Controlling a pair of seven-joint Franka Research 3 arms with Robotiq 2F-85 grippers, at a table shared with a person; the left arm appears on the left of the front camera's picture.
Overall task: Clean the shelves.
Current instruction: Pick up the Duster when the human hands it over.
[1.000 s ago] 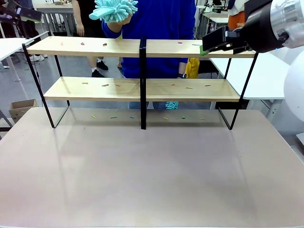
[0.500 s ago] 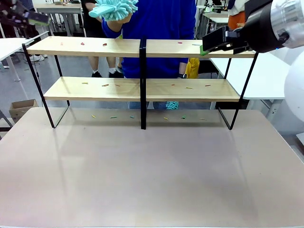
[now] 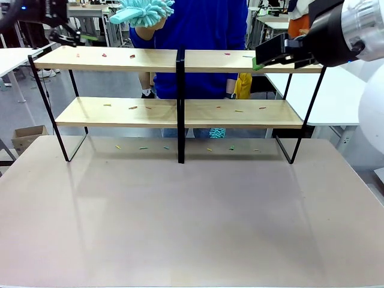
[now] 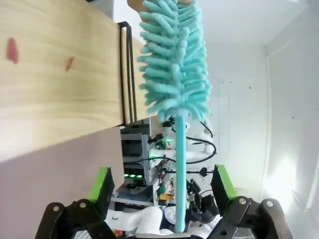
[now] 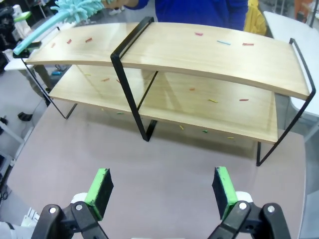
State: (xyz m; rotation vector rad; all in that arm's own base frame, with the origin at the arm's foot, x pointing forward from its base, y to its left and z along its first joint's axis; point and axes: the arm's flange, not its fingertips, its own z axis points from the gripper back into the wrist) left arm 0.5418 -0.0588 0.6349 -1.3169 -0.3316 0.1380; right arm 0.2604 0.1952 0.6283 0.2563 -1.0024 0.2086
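The shelves (image 3: 120, 59) stand at the table's far side, with small coloured scraps scattered on the top and bottom boards (image 5: 209, 47). A person in blue behind them holds up a teal fluffy duster (image 3: 144, 11). My left gripper (image 3: 81, 37) hovers above the top board's left end. It is open, and the duster's handle (image 4: 178, 189) is still ahead of its green pads (image 4: 102, 184), not yet between them. The duster head (image 4: 172, 64) is in the person's hand. My right gripper (image 3: 264, 55) is open and empty by the top board's right end, looking down on the shelves (image 5: 149, 50).
More scraps lie on the table (image 3: 192, 216) under the shelves. White tables stand at the left (image 3: 12, 57) and right (image 3: 336, 96). A cardboard box (image 3: 27, 135) sits on the floor at the left.
My left gripper has come in from the far left to the top board's left end, short of the duster handle. The person's duster and my right arm have stayed put.
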